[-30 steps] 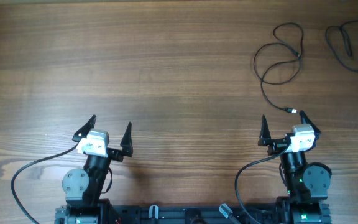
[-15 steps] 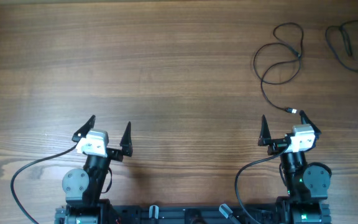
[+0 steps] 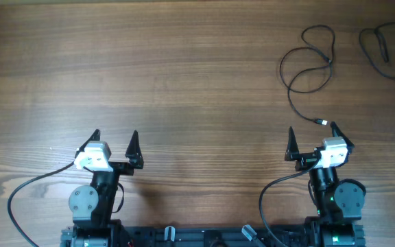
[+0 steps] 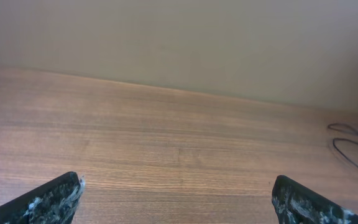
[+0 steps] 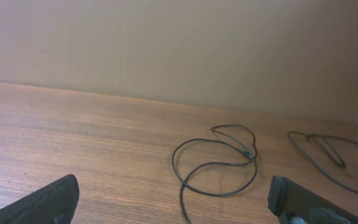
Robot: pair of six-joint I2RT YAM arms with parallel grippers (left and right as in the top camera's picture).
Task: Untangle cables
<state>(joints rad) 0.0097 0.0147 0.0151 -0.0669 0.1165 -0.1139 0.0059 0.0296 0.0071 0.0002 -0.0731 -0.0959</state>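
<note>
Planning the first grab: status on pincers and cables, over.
Left pincer open, empty. Right pincer open, empty, silvery plug end by its fingertip. Thin black looped cables apart, right side of wooden table. Nothing blocking.

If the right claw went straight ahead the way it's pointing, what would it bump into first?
Probably the looped black cable. Its silvery plug end lies on the table just ahead of the open right claw. Height is hard to judge, so the claw might pass over it.
</note>
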